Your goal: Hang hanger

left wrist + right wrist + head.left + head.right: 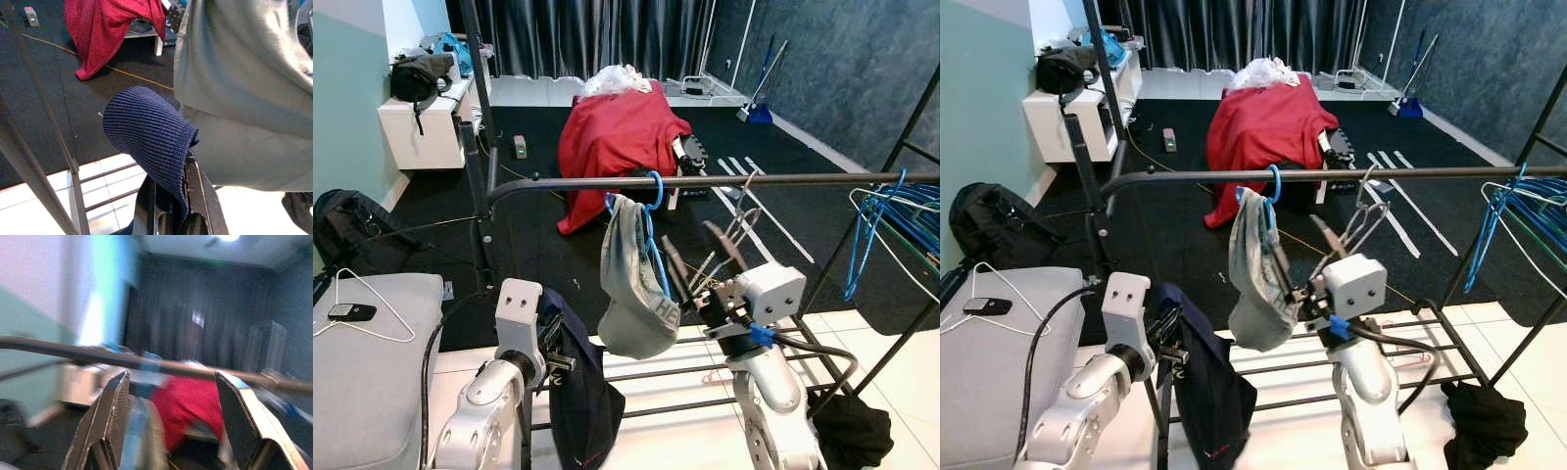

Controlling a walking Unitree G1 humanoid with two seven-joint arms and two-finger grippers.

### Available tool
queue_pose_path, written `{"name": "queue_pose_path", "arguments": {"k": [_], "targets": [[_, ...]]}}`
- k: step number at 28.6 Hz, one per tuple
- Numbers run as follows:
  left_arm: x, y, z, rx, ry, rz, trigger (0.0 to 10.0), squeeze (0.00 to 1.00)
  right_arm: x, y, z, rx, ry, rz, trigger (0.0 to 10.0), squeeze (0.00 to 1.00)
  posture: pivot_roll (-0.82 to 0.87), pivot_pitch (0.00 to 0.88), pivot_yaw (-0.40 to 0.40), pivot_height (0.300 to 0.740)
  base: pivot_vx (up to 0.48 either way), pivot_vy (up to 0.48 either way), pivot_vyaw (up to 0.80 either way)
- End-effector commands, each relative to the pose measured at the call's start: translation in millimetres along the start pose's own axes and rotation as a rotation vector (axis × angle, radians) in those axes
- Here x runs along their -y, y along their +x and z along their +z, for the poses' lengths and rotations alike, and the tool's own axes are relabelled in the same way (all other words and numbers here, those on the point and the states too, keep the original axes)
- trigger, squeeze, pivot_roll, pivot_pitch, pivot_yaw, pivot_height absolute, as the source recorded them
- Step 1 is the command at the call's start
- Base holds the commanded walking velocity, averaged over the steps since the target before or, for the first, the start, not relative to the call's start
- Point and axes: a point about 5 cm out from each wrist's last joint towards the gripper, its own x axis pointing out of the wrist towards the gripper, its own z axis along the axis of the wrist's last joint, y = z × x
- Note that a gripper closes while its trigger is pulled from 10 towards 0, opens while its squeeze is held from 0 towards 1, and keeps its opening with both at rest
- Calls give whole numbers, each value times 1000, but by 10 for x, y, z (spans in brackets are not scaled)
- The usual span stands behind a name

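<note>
The right wrist view is blurred, so the rail [146, 363] just beyond the spread fingers [110, 416] is smeared. The left gripper [171, 205] is holding the navy knit garment [146, 132]. The grey garment [249, 88] beside it runs off the frame.

Blue hanger [651, 227] on the rail [724, 180]
Its hook curled over the dark horizontal bar, a grey garment [631, 284] drooping from it toward six o'clock, bunched and lopsided.

Only partial print visible: letters reading roughly "HE" on the grey garment [631, 284] hanging from the blue hanger [652, 211]; rest illegible.
</note>
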Motion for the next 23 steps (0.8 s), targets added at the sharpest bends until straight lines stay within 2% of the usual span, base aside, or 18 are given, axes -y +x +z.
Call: {"name": "queue_pose_path", "arguments": {"k": [1,6,7,10,13,14,15,16,19,20,21,23], "targets": [[-38,-16,68,39,14,-3,10000,0,101,-35,-138,-97,6,-67,10000,0,-76,5,-51,740,0,0,0],[-26,-20,93,52,33,-27,10000,0,169,1,-173,-118,31,-71,10000,0,-75,2,-44,740,0,0,0],[-8,-23,133,74,54,-56,10000,0,255,43,-181,-131,50,-106,10000,1000,-74,3,-43,740,0,0,0],[8,-27,172,96,76,-81,10000,0,331,84,-181,-139,67,-135,10000,1000,-68,4,-43,740,0,0,0],[14,-36,223,116,122,-107,10000,0,458,211,-245,-211,131,-165,10000,1000,-60,11,-39,740,0,0,0],[8,-41,231,116,141,-111,10000,0,503,292,-274,-254,147,-153,10000,627,-58,21,-38,740,0,0,0],[8,-41,231,116,141,-111,10000,0,503,292,-274,-254,147,-153,10000,627,-58,21,-38,740,0,0,0],[1,-46,236,115,152,-113,10000,0,559,368,-301,-295,142,-152,10000,0,-55,30,-36,740,0,0,0],[1,-46,236,115,152,-113,10000,0,559,368,-301,-295,142,-152,10000,0,-55,30,-36,740,0,0,0],[-11,-57,243,112,162,-115,10000,0,620,436,-329,-336,125,-155,10000,0,-49,56,-31,740,0,0,0],[-11,-57,243,112,162,-115,10000,0,620,436,-329,-336,125,-155,10000,0,-49,56,-31,740,0,0,0],[-34,-96,251,101,185,-128,10000,0,775,565,-397,-423,78,-184,10000,0,-38,88,-21,740,0,0,0]]}}
